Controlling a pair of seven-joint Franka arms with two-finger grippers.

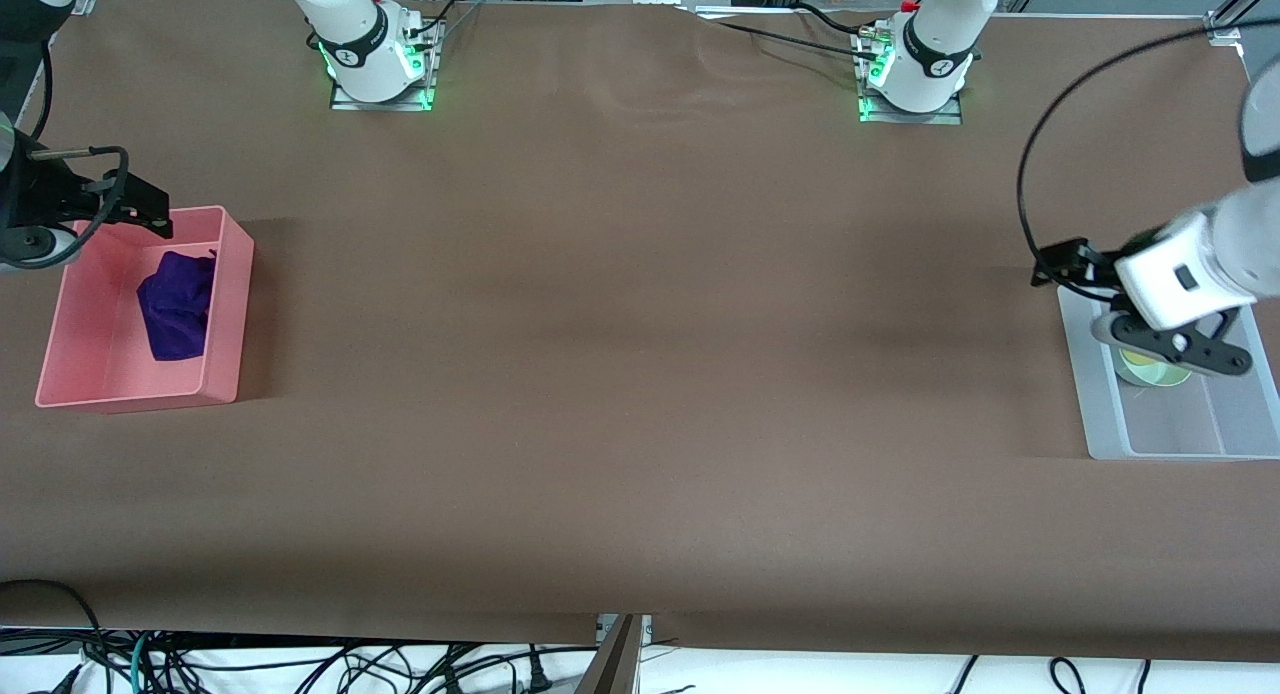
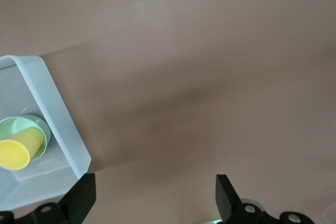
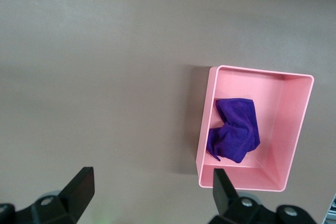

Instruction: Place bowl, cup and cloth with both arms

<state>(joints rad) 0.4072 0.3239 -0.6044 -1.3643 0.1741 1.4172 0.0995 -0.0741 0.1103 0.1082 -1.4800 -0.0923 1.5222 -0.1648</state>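
Observation:
The purple cloth (image 1: 178, 306) lies crumpled in the pink bin (image 1: 228, 314) at the right arm's end of the table. It also shows in the right wrist view (image 3: 234, 129). My right gripper (image 1: 150, 214) is open and empty, up over the bin's rim; its open jaws (image 3: 152, 190) show above bare table beside the bin (image 3: 294, 124). The mint-green bowl (image 2: 32, 125) sits in the clear bin (image 2: 58, 119) with the yellow cup (image 2: 16, 150) lying in it. In the front view the bowl (image 1: 1165, 377) is partly hidden by my left hand. My left gripper (image 1: 1065, 269) is open and empty over that bin's edge (image 2: 152, 200).
The clear bin (image 1: 1100, 414) stands at the left arm's end of the table. Brown table cover spans the space between the two bins. Both arm bases stand along the table's edge farthest from the front camera. Cables hang below the nearest edge.

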